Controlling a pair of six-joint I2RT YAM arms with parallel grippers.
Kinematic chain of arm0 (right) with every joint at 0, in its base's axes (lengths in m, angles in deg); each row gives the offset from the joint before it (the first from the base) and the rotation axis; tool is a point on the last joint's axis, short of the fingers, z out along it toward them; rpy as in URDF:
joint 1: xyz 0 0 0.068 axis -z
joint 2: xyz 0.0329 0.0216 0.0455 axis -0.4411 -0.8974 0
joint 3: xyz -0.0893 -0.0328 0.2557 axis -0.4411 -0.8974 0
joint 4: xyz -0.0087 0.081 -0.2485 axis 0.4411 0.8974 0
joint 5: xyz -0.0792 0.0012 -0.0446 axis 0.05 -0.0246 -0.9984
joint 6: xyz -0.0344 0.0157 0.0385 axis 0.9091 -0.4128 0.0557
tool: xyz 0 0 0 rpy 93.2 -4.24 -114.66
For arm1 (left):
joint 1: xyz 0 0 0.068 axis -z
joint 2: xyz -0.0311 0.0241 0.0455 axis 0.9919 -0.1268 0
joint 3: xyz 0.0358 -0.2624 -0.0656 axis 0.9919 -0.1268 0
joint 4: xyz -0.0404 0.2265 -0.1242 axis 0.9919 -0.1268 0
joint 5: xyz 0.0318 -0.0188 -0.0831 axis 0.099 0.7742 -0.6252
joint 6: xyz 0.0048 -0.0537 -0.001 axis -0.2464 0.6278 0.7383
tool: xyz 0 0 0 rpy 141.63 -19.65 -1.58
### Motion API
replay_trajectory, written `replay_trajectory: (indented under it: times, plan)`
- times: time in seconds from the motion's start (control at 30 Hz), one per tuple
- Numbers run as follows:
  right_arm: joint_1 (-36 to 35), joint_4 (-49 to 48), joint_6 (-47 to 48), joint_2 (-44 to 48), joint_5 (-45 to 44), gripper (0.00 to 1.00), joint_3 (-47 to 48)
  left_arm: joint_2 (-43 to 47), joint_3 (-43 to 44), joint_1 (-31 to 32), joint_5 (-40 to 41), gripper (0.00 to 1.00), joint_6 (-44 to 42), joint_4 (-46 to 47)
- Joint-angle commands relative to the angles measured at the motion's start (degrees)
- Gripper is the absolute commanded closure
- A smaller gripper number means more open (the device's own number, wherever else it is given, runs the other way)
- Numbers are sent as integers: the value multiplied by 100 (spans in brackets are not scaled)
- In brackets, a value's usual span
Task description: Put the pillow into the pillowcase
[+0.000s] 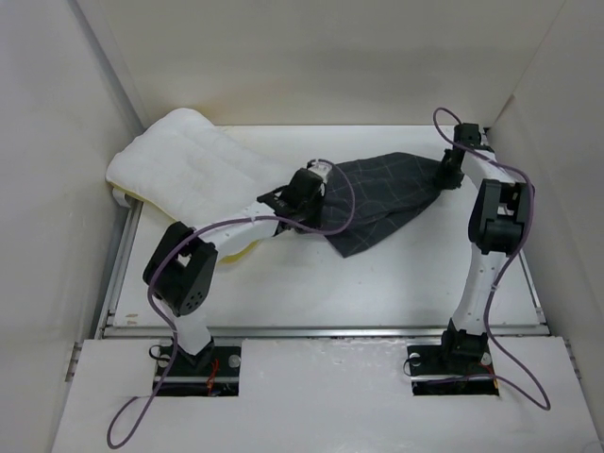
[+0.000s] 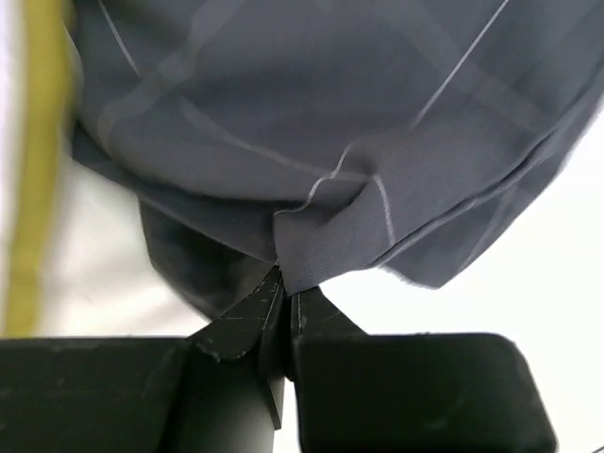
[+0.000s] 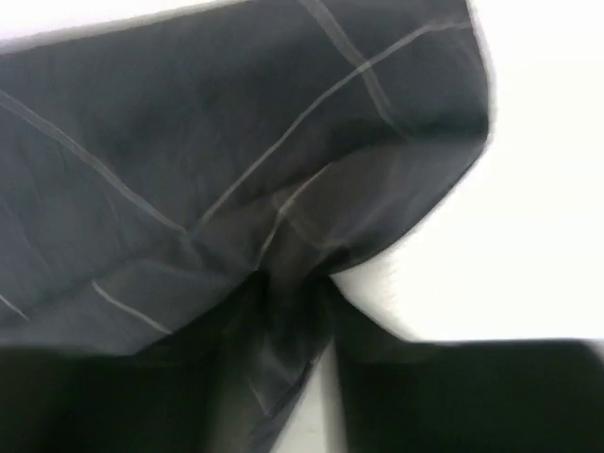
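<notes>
Charcoal cloth with a thin pale check, the pillowcase lies crumpled on the far middle of the table, stretched between our two arms. The left gripper is at its left end, and the left wrist view shows the jaws pressed together on a small fold of the cloth's edge. The right gripper is at the pillowcase's far right corner. From that wrist, dark cloth runs down between the fingers and puckers there. The picture is blurred, so we cannot tell whether the jaws pinch it or stand apart around it.

The pillow, white and quilted, lies at the far left, its left end pushed up against the left wall. Its right end reaches the pillowcase's left end, under the left gripper. Our left forearm crosses the pillow's near edge, and the yellow edge band shows just below that arm. A purple cable loops from the left arm over the pillowcase's left part.

The table is plain white, with a metal rail along its near edge. Nearer than the rail is the white board where both bases are bolted. White panels close the table in on the left, far and right sides.
</notes>
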Motion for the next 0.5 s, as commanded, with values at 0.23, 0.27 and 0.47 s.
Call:
replay_trajectory:
  times: [0.23, 0.27, 0.47]
  plan:
    - [8, 284, -11, -222, 1079, 100, 3394, -723, 3882, -649, 561, 100, -1211, -116]
    - [8, 284, -11, -222, 1341, 100, 3834, -901, 5053, -850, 562, 100, -1352, -413]
    - [8, -1181, -222, 846, 1774, 100, 4350, -1082, 7360, -1159, 369, 100, -1809, -602]
